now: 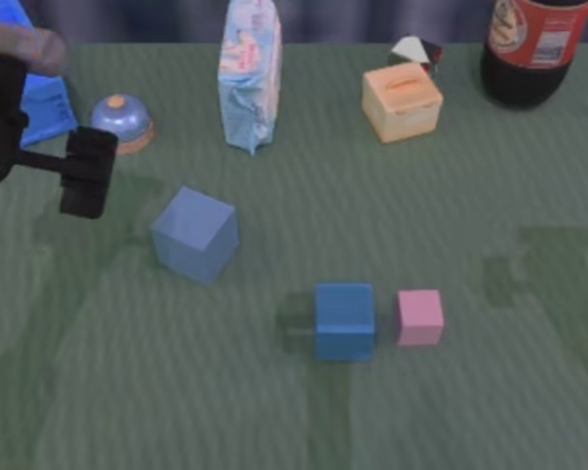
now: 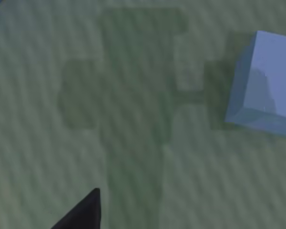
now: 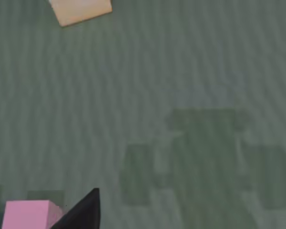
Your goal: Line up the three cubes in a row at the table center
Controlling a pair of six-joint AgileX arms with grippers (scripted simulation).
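Nearest the lower edge of the top view, just below mid-frame, the bright blue cube [image 1: 344,320] and the small pink cube [image 1: 419,316] already sit side by side with a narrow gap between them, squared to each other on the table [image 1: 274,421]. Further up and to the left, the pale greyish-blue cube [image 1: 195,234] lies apart from that pair and turned at an angle, so it looks like the one left to bring into line. All three read as plain, matte, rigid blocks, probably light and not fragile; flat parallel faces should take a pinch well, and a hold across two opposite side faces near mid-height, with the fingers squared to the cube's rotation, seems safest (a skewed pinch on a turned cube could twist it out). Above and to the left of it hovers the left gripper [image 1: 85,173], empty; how wide its fingers stand I cannot tell. The right gripper is out of the top view, and its wrist camera shows only one dark fingertip near the pink cube, so its opening cannot be told either. Along the upper edge stand a bell [image 1: 121,122], a pale packet [image 1: 249,73], the peach-orange box [image 1: 402,102], the faceted block [image 1: 417,52] and a dark bottle [image 1: 535,49].
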